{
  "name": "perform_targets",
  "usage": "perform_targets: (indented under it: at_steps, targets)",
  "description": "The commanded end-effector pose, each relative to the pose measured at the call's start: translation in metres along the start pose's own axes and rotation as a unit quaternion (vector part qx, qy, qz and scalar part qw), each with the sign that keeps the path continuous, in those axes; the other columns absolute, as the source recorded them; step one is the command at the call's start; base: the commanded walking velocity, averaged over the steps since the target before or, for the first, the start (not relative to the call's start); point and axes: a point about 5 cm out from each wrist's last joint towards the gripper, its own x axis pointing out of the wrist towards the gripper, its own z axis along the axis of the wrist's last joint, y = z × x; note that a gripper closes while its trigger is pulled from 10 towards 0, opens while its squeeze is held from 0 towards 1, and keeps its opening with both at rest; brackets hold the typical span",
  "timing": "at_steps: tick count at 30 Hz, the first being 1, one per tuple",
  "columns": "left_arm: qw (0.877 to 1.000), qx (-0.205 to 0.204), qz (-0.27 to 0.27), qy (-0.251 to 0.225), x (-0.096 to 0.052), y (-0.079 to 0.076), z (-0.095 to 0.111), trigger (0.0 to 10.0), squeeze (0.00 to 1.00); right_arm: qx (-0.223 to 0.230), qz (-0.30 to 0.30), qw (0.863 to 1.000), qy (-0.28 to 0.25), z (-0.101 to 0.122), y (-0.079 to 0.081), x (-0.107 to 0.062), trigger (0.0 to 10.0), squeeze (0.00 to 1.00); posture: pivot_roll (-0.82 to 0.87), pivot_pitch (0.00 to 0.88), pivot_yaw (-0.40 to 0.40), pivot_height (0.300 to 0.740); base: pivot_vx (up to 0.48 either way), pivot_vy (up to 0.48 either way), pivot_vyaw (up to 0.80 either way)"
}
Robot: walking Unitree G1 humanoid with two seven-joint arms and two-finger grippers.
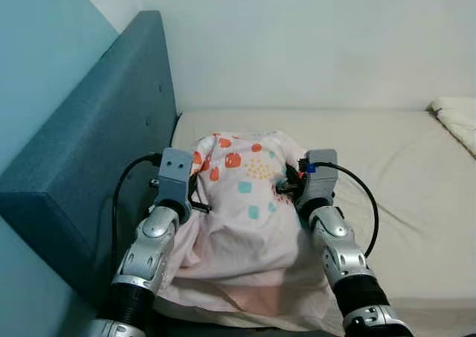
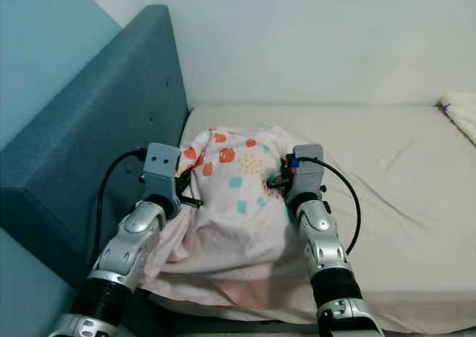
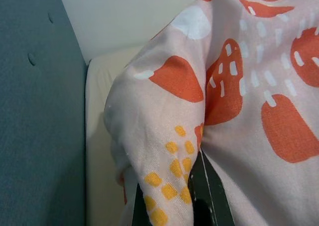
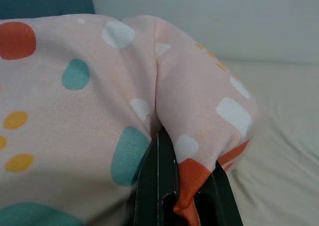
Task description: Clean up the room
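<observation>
A pale pink blanket (image 1: 242, 203) with orange, teal and yellow patches is held up over the bed (image 1: 416, 196), near its head end. My left gripper (image 1: 195, 201) is shut on the blanket's left side, a fold of fabric pinched between its fingers (image 3: 207, 193). My right gripper (image 1: 286, 190) is shut on the blanket's right side, its black fingers (image 4: 162, 181) clamping a bunched corner. The blanket (image 2: 234, 196) hangs between both arms and drapes down over the bed's near edge.
A padded teal headboard (image 1: 97, 143) runs along the left, close to my left arm. A white wall (image 1: 312, 39) stands behind the bed. A folded white blanket (image 1: 457, 117) lies at the far right of the cream sheet.
</observation>
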Motion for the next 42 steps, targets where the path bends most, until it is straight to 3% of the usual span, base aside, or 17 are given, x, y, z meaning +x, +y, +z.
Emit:
perform_targets:
  at_steps: [1,16,34,39,42]
  targets:
    - [0.999,0.016,-0.036,-0.033,0.002,-0.014,0.012,10.0,0.0,0.002,0.013,0.999,-0.034,0.01,0.008,0.003,10.0,0.0,0.02,0.063,0.0,0.652,0.0,0.0,0.0]
    - [0.998,0.022,-0.055,-0.035,-0.001,-0.017,0.014,10.0,0.0,0.009,0.006,0.999,-0.04,0.01,0.007,0.001,10.0,0.0,0.04,0.042,0.022,0.588,0.0,0.0,0.0]
    - [0.996,0.031,-0.071,-0.032,0.003,-0.023,0.018,10.0,0.0,0.015,-0.009,0.999,-0.041,0.006,0.003,-0.002,10.0,0.0,0.06,0.068,0.037,0.588,0.0,0.0,0.0]
    - [0.997,0.042,-0.054,-0.033,0.009,-0.019,0.022,10.0,0.0,0.016,-0.017,0.999,-0.041,0.008,0.0,0.001,10.0,0.0,0.06,0.094,0.03,0.588,0.0,0.0,0.0]
    - [0.997,0.055,-0.018,-0.052,0.031,-0.007,0.041,10.0,0.0,0.011,-0.017,0.999,-0.044,0.017,0.0,0.016,10.0,0.0,0.07,0.13,0.018,0.588,0.0,0.0,0.0]
